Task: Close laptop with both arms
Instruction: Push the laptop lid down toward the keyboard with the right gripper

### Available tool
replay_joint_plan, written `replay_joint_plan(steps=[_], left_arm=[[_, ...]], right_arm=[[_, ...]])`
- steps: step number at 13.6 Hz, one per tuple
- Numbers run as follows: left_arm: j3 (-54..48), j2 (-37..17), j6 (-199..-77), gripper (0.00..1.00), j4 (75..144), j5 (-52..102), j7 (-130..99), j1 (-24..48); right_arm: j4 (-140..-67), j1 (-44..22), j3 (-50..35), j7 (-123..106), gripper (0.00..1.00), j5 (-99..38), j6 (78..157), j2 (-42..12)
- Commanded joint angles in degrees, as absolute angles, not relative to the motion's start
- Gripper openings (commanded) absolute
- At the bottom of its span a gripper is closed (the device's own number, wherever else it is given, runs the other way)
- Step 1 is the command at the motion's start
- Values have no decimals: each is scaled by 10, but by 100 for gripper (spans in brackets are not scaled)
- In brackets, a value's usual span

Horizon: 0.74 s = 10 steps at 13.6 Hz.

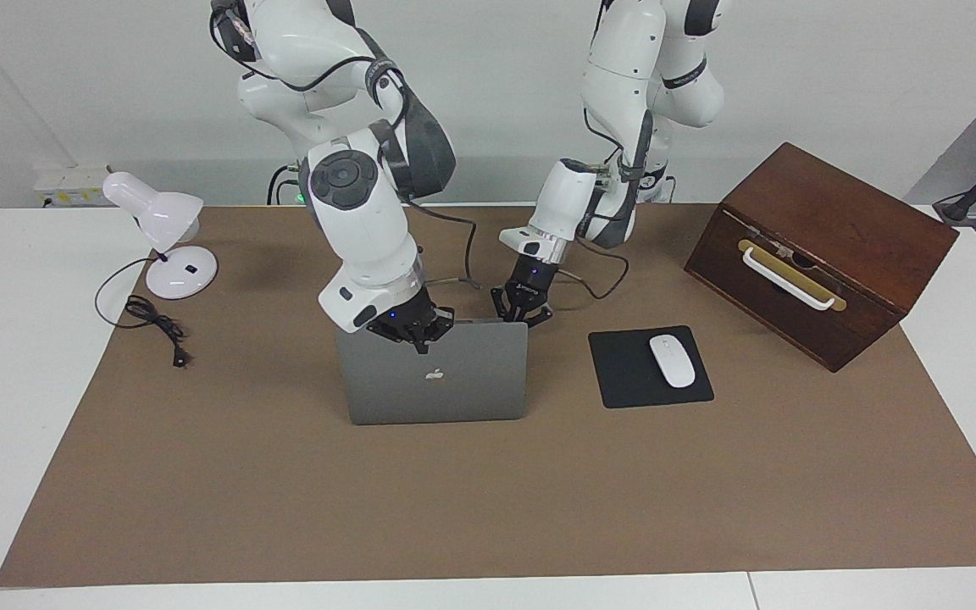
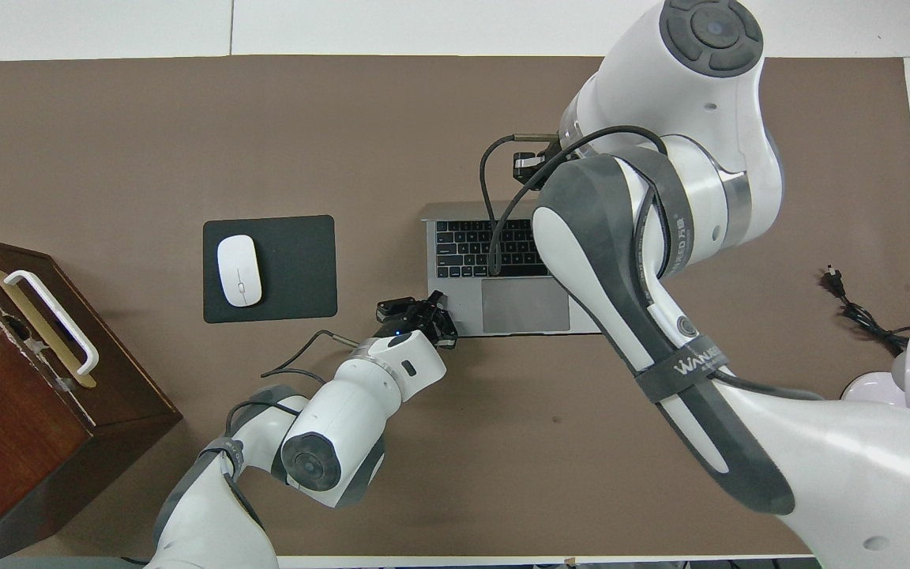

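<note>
The laptop (image 1: 435,373) stands open in the middle of the tabletop (image 1: 285,508), between the lamp (image 1: 162,229) at my right arm's end and the mouse pad (image 1: 623,368) toward my left arm's end. Its lid is upright, with the logo side turned away from me and the keyboard facing me.

My right gripper (image 1: 417,332) is at the lid's top edge, near the corner toward my right arm's end; whether it touches the edge I cannot tell, nor how far apart its fingers are. My left gripper (image 1: 522,309) is low down at the base, on the keyboard side; in the overhead view it (image 2: 417,314) sits over the base's near corner. Its fingers look spread, with nothing between them.

I judge that I am at the step of setting my right hand against the lid's top edge while the left stays at the base, with the closing not yet begun.

The next move calls for my right gripper to bring the edge toward me and down while the left stays at the base, following the hinge's arc. Uneven force would twist the thin lid or slide the base. My left gripper sits at the base's corner, so it can stay there to steady the base as the lid comes down on the keyboard.
</note>
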<state>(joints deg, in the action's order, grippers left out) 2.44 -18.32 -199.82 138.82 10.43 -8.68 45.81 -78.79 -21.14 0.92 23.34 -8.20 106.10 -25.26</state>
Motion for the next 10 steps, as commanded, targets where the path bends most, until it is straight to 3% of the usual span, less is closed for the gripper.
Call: replay_joint_plan(steps=[1, 10], left_arm=[[33, -202, -2008, 0, 1379, 114, -79, 472], [35, -219, -2008, 0, 1390, 113, -21, 481]], right_arm=[[-824, -201, 5, 238, 0, -97, 1073, -228], [-875, -194, 5, 249, 0, -134, 1068, -211]])
